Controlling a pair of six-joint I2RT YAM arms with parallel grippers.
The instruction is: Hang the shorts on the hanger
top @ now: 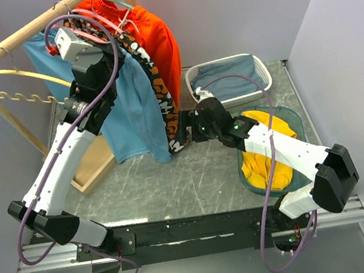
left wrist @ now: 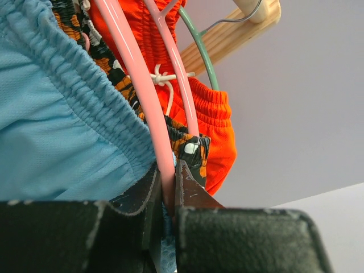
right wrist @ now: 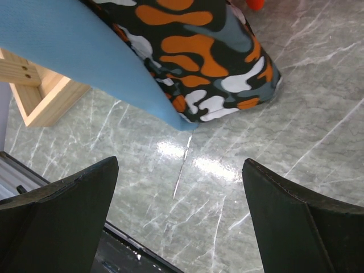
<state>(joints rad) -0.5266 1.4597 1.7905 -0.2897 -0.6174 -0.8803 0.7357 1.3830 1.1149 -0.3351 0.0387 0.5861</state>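
Observation:
The light blue shorts (top: 131, 113) hang down beside the wooden rail, their gathered waistband (left wrist: 85, 85) lying against the pink hanger (left wrist: 136, 79). My left gripper (top: 104, 44) is up at the rail and shut on this hanger's pink bar (left wrist: 166, 185). A second pink hanger (left wrist: 173, 62) behind it carries the camouflage shorts (top: 166, 108). My right gripper (right wrist: 179, 165) is open and empty, well above the table just right of the lower end of the camouflage shorts (right wrist: 210, 68); it also shows in the top view (top: 191, 127).
Orange shorts (top: 158, 41) on a green hanger (left wrist: 199, 48) hang from the wooden rail (top: 18, 34). A yellow hanger (top: 24, 74) hangs at left. The rack's wooden base (top: 94, 166) sits on the table. A white basket (top: 257, 65) with grey-blue cloth and a teal bin (top: 291, 118) with yellow cloth stand at right.

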